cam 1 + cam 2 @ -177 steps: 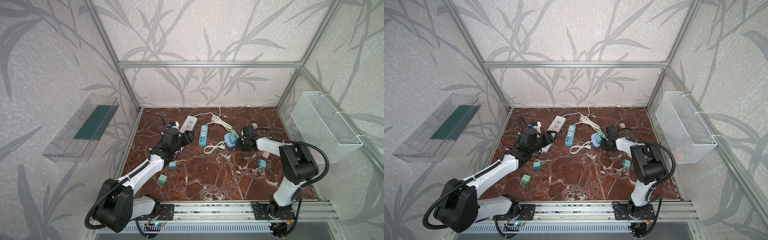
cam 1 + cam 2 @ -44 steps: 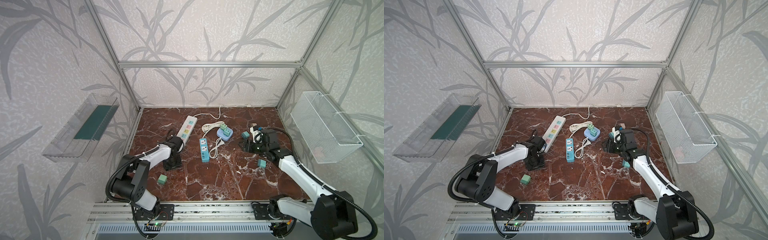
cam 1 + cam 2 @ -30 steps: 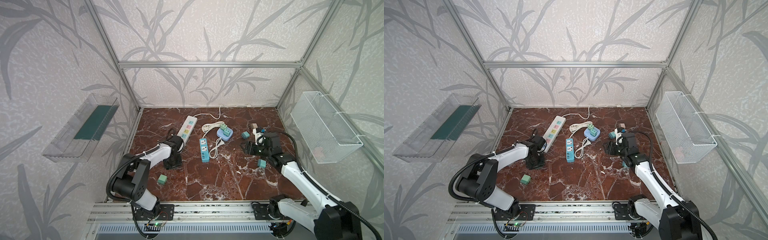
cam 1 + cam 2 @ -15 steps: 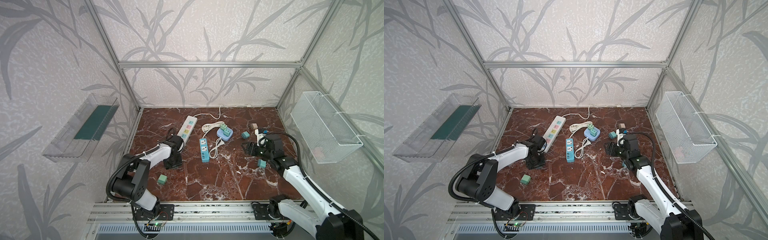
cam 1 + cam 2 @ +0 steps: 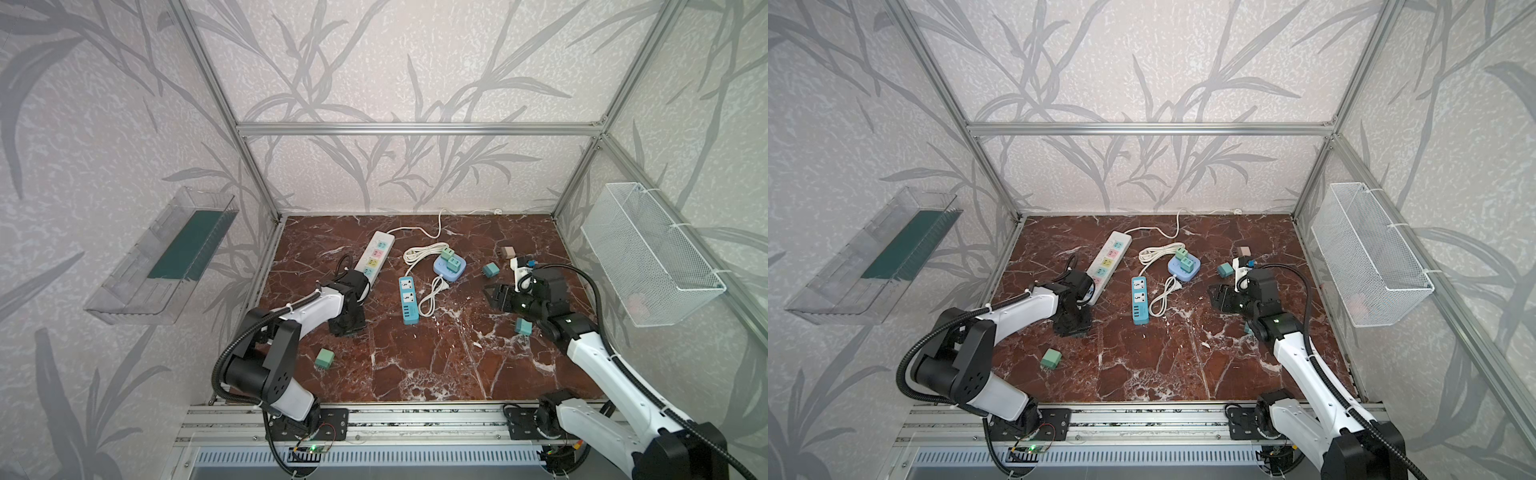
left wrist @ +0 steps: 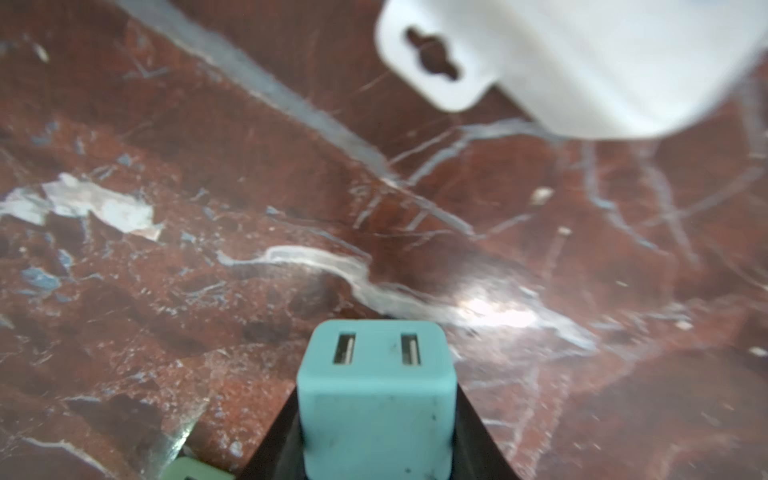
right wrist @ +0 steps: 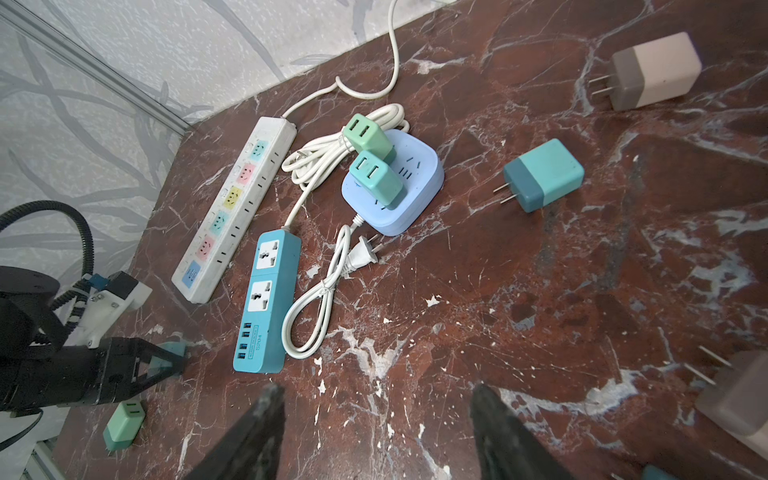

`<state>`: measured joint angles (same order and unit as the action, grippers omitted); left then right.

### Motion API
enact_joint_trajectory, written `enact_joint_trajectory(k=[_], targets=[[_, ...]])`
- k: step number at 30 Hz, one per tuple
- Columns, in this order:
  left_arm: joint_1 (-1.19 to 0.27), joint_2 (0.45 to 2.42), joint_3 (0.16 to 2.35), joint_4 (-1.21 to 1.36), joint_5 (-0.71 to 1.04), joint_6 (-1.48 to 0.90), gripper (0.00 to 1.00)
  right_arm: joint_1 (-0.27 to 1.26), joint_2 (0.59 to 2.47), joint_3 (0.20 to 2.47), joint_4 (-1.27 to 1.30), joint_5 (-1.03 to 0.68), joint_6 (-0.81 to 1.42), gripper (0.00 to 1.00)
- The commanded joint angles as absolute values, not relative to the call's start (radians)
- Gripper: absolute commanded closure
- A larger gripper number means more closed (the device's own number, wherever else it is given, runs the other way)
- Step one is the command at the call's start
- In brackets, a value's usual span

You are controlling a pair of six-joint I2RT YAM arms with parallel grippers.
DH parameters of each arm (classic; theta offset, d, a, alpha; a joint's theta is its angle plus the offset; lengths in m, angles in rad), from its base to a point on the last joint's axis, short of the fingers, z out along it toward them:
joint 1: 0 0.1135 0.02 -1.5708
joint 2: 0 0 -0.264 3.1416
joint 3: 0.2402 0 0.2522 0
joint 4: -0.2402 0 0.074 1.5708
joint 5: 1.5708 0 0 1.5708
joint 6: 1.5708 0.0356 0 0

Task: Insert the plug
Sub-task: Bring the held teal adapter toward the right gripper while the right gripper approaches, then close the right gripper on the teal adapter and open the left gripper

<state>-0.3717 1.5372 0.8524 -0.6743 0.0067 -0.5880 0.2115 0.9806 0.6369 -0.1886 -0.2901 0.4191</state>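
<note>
Well, the plug, a teal cube, sits pinched in the left gripper. The jaws are closed tight against its two sides, and the end with the two USB slots faces back up toward the wrist camera. Its prongs are hidden. That gripper is tipped down low over the left side of the marble floor, just in front of the near end of the white strip. I cannot tell whether the plug touches the floor. A green plug lies loose close by, nearer the front rail.

Beside the white strip, toward the middle, lies a blue strip. A white cord is coiled behind it and loops along its right side. At the coil stands a pale blue socket block with a pair of green plugs seated in it.

The right gripper hangs over the right part of the floor, jaws spread wide with nothing between them. Loose around it are a second teal plug behind, a third teal plug just beside the arm, and a beige plug farther back. A wire basket hangs on the right wall and a clear tray on the left wall.
</note>
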Motion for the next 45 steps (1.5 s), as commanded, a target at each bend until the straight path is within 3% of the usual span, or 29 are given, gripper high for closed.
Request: enact_joint_trajectory(k=[1, 8, 14, 20, 31, 45], targets=[[-0.450, 1.431, 0.910, -0.579, 0.038, -0.497, 0.66, 0.216, 0.986, 0.665, -0.200, -0.338, 0.425, 0.32], [-0.670, 1.330, 0.965, -0.241, 0.015, -0.227, 0.67, 0.227, 1.024, 0.761, -0.316, -0.340, 0.432, 0.39], [-0.763, 1.315, 0.890, 0.168, 0.047, 0.048, 0.62, 0.356, 1.036, 0.905, -0.428, -0.309, 0.393, 0.40], [-0.821, 1.392, 0.906, 0.259, 0.073, 0.207, 0.63, 0.474, 1.080, 1.020, -0.468, -0.338, 0.302, 0.39], [-0.861, 1.435, 0.924, 0.258, 0.086, 0.289, 0.65, 0.485, 1.221, 1.117, -0.454, -0.478, 0.296, 0.36], [-0.868, 1.437, 0.917, 0.247, 0.087, 0.335, 0.64, 0.514, 1.332, 1.124, -0.363, -0.576, 0.326, 0.64]])
